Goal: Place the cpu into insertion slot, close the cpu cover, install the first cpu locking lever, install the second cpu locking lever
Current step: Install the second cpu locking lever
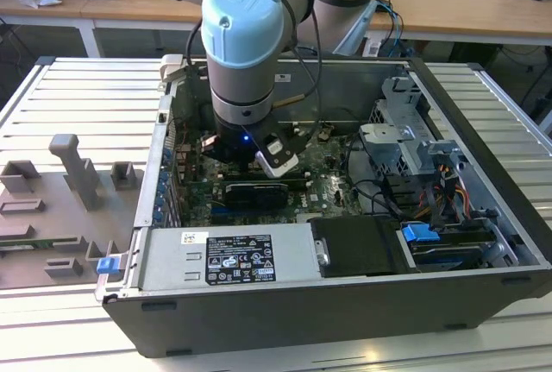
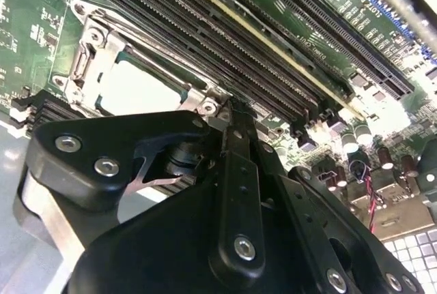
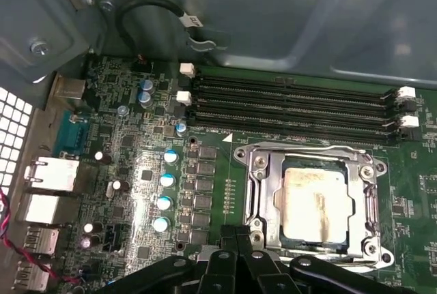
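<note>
Arm [image 1: 246,44] is down inside the open dark-grey metal computer case [image 1: 345,303], which lies on its side. In the exterior view the silver power supply box carries a large black printed label [image 1: 237,258] at abt 6 o'clock from the wrist. The print is there but I'm not reading it off. One grey moulded fixture tray [image 1: 60,199] sits outside the case at 9 o'clock, i.e. the exterior view's left, and one blue plastic tab [image 1: 420,236] is at abt 4 o'clock. The black gripper [image 3: 235,239] shows in both wrist views w/ its fingers drawn together to a narrow point, and I see nothing pinched between them. In the second wrist view the gripper [image 2: 229,113] tips are right at a corner of the socket assy. I can't tell if they touch the metal. The cpu [image 3: 317,202], a small flat square chip w/ a pale silvery-beige face, lies seated in the insertion slot [image 3: 275,202], a dark square socket on the green board. The cpu cover [image 3: 311,154], a thin silver frame plate w/ a window, lies flat over it, so the chip face shows through. The chip [image 2: 136,89] is just beside the fingertips, not in them. I count one cpu and one cover. There are four long black memory slots [image 3: 293,106] side by side next to the socket, and four blue-topped cylindrical capacitors [image 3: 166,180] in a row.
</note>
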Action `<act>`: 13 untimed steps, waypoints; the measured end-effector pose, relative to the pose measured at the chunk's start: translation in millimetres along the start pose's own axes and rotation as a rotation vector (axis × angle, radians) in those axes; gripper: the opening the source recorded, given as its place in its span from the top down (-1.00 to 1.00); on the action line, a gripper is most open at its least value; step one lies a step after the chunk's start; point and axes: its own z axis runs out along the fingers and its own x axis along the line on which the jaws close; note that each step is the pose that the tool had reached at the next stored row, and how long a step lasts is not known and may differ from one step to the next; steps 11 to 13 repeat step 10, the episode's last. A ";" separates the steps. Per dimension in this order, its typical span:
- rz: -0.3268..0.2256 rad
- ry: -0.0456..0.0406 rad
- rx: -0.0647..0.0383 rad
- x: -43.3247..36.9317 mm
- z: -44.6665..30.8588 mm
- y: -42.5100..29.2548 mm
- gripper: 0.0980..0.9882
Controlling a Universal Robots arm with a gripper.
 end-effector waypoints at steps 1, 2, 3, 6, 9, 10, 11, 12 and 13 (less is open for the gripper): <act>0.000 -0.0003 0.000 0.0 -1.3 0.5 0.98; 0.000 -0.0004 0.000 -0.1 -2.9 1.5 0.98; 0.000 -0.0002 0.000 -0.2 -5.4 3.0 0.98; 0.000 -0.0003 -0.001 -0.6 -11.3 4.9 0.98; 0.000 -0.0005 -0.002 -1.0 -19.2 7.3 0.98; 0.000 -0.0006 -0.003 -1.1 -20.9 7.8 0.98; 0.000 -0.0006 -0.003 -1.1 -20.9 7.8 0.98; 0.000 -0.0006 -0.003 -1.1 -20.9 7.8 0.98; 0.000 -0.0006 -0.003 -1.1 -20.9 7.8 0.98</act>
